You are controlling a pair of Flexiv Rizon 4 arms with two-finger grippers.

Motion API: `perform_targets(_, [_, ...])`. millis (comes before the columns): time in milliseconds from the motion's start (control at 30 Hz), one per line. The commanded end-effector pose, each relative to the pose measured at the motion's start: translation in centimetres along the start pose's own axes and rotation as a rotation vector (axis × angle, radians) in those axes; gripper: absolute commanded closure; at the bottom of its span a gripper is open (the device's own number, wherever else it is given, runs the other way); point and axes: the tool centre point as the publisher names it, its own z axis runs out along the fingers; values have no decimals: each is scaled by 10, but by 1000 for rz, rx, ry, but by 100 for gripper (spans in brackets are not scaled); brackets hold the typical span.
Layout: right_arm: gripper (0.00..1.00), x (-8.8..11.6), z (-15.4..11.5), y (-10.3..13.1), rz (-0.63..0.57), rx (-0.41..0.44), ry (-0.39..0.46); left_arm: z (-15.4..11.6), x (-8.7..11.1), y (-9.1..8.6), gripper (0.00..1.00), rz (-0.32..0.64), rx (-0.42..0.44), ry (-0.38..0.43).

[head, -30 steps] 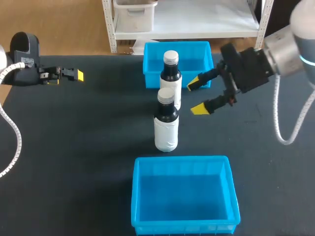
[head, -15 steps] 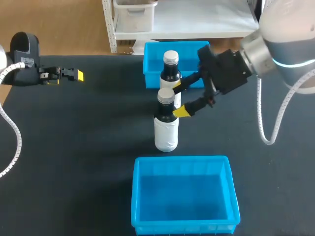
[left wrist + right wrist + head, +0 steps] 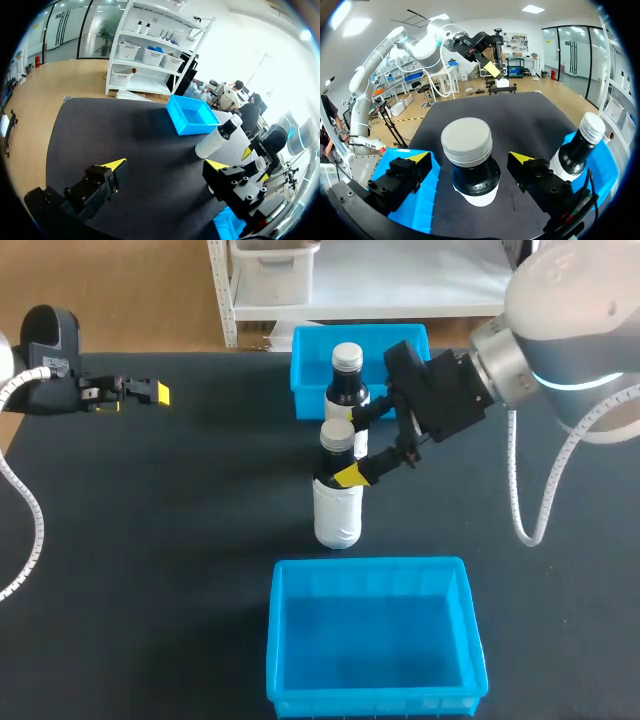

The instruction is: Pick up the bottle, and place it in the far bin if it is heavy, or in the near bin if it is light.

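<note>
A dark bottle (image 3: pixel 338 490) with a white label and grey cap stands on the black table between the two blue bins. My right gripper (image 3: pixel 352 446) is open around its neck. In the right wrist view the bottle (image 3: pixel 470 165) sits between the yellow-tipped fingers (image 3: pixel 418 158) with a gap on each side. A second bottle (image 3: pixel 347 388) of the same kind stands just behind it, in front of the far bin (image 3: pixel 402 352); it shows beside my right gripper's finger (image 3: pixel 579 146). The near bin (image 3: pixel 375 680) is empty. My left gripper (image 3: pixel 152 392) hangs open at the far left, holding nothing (image 3: pixel 166 164).
The far bin (image 3: pixel 192 116) and the second bottle (image 3: pixel 218 140) show ahead of my left gripper. The black table (image 3: pixel 180 540) stretches bare to the left of the bottles. A white cable hangs from my right arm (image 3: pixel 515 490).
My right gripper has moved left from beside the far bin and now straddles the near bottle's neck, still open. The left arm and both bottles have not moved.
</note>
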Motion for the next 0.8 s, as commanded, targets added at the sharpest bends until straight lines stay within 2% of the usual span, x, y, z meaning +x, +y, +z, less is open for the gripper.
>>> perform_targets(33, [0,0,4,-2,3,-1,-2,0,0,0,0,0,0,0])
perform_targets(700, [0,0,10,-6,10,-13,-15,0,0,0,0,0,0,0])
perform_targets(767, [3,0,11,-6,10,-14,-16,0,0,0,0,0,0,0])
perform_targets(800, [9,0,11,-6,10,-15,-17,0,0,0,0,0,0,0])
